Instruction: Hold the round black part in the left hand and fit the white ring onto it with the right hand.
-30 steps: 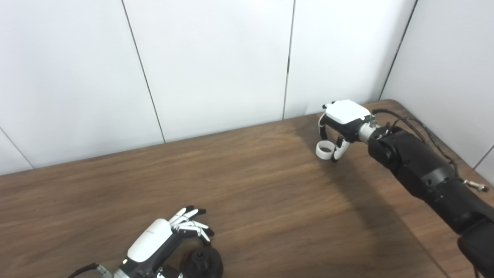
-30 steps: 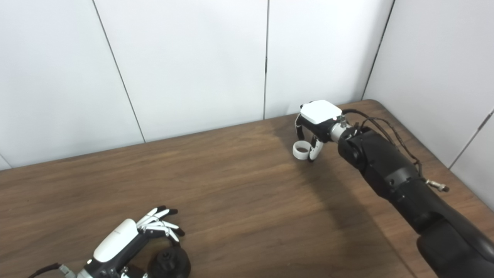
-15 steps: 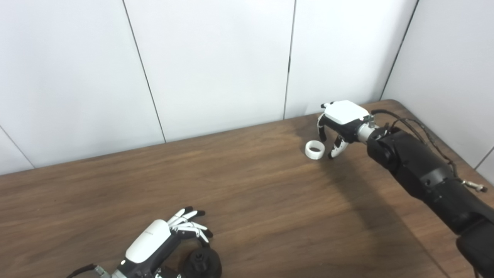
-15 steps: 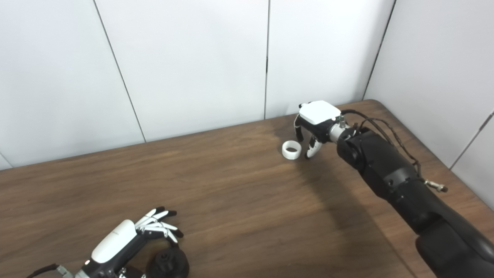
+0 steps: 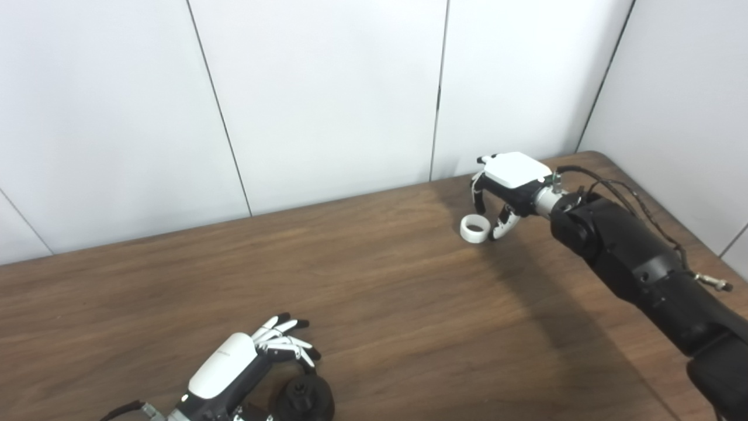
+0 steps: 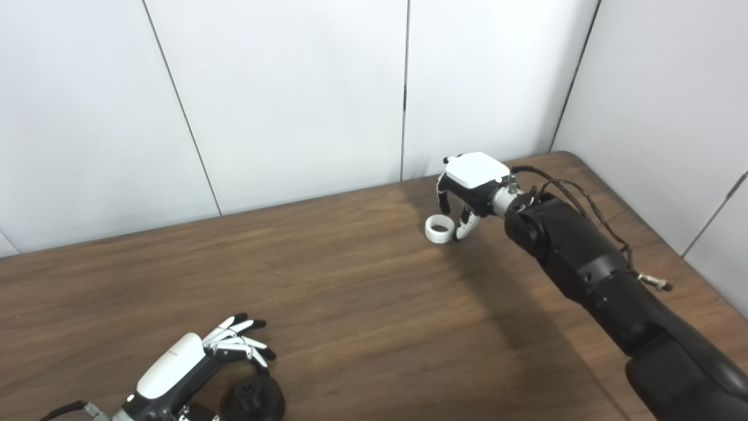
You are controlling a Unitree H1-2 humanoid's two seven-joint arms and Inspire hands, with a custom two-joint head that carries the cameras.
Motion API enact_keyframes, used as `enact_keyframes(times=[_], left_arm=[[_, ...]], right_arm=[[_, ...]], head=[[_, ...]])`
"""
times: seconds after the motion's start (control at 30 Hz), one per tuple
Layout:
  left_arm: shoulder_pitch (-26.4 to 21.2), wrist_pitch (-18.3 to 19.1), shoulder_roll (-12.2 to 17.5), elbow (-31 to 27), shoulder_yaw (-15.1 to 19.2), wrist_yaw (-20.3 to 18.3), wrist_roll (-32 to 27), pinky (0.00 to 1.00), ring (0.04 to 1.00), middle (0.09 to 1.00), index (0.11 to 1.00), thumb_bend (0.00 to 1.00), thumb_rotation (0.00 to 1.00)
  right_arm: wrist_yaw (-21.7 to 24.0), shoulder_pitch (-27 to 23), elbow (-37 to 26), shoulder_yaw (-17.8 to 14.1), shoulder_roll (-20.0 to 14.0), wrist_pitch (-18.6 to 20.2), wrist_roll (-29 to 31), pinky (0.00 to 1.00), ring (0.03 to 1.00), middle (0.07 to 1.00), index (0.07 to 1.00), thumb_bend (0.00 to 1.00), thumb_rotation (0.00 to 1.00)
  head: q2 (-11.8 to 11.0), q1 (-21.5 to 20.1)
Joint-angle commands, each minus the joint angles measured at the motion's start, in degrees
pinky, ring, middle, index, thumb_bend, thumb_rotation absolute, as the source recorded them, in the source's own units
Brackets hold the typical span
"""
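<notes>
The brown wood-grain surface (image 5: 374, 280) backs onto white wall panels; the white ring (image 5: 474, 228) lies flat at upper right, the round black part (image 5: 304, 399) at the bottom edge under the curled, not visibly clamped left robot hand (image 5: 234, 374). The ring appears light, rigid and smooth, so grip its outer wall on opposite sides. One second ago it touched the thumb; it slid left, and the right robot hand (image 5: 502, 187), fingers apart and empty, has followed.

Both head cameras look down at a slant from the table's (image 5: 409, 304) near edge toward its far edge and right far corner against the white wall panels (image 6: 292, 99), standing well back, side by side, sharing almost the whole tabletop
</notes>
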Motion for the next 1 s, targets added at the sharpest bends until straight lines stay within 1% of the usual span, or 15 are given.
enact_keyframes(times=[0.0,0.13,0.17,0.2,0.23,0.27,0.37,0.77,0.97], left_arm=[[-1.0,-0.3,1.6,-0.8,0.6,1.3,-0.8,1.0,0.924,0.708,0.482,0.52,0.06],[-1.1,-0.3,1.5,-0.7,0.7,1.2,-0.5,1.0,0.926,0.709,0.482,0.52,0.06],[-1.2,-0.3,1.5,-0.7,0.6,1.3,-0.5,1.0,0.925,0.709,0.482,0.52,0.06],[-1.2,-0.3,1.5,-0.6,0.5,1.4,-0.5,1.0,0.924,0.708,0.482,0.52,0.06],[-1.2,-0.3,1.5,-0.6,0.5,1.3,-0.7,1.0,0.924,0.708,0.482,0.52,0.06],[-1.2,-0.3,1.5,-0.5,0.5,1.3,-0.8,1.0,0.925,0.709,0.482,0.52,0.06],[-1.1,-0.3,1.4,-0.5,0.6,1.3,-0.7,1.0,0.925,0.708,0.482,0.52,0.06],[-0.5,-0.3,1.1,-0.8,1.1,1.2,-0.3,1.0,0.924,0.706,0.482,0.52,0.06],[-0.4,-0.3,0.8,-0.6,1.5,1.0,-0.4,1.0,0.927,0.707,0.482,0.52,0.06]], right_arm=[[0.2,-3.2,-1.9,-0.7,-1.7,-0.2,0.2,1.0,1.0,0.868,0.49,0.52,0.15],[0.6,-3.4,-1.7,-0.6,-1.6,-0.2,-0.1,1.0,1.0,0.884,0.493,0.52,0.15],[1.1,-3.5,-1.8,-0.4,-1.7,-0.1,-0.3,1.0,1.0,0.889,0.548,0.76,0.18],[1.5,-3.6,-1.8,-0.3,-1.7,0.0,-0.5,1.0,1.0,0.897,0.589,0.9,0.21],[1.9,-3.7,-2.0,-0.3,-1.6,0.2,-0.6,1.0,1.0,0.9,0.603,0.95,0.22],[2.2,-3.7,-2.1,-0.3,-1.6,0.4,-0.7,1.0,1.0,0.902,0.612,0.98,0.23],[2.7,-3.9,-2.1,-0.3,-1.4,0.7,-1.0,1.0,1.0,0.906,0.628,1.0,0.23],[3.5,-4.2,-2.0,-0.3,-1.3,-0.2,-0.9,1.0,1.0,0.909,0.639,1.0,0.24],[3.4,-4.4,-1.6,-0.1,-0.9,0.2,-1.2,1.0,1.0,0.906,0.636,1.0,0.24]], head=[[0.1,0.0],[-0.1,-0.1],[-0.1,-0.1],[-0.1,-0.1],[-0.2,-0.1],[-0.1,-0.1],[-0.2,0.0],[-0.2,0.0],[-0.1,0.1]])
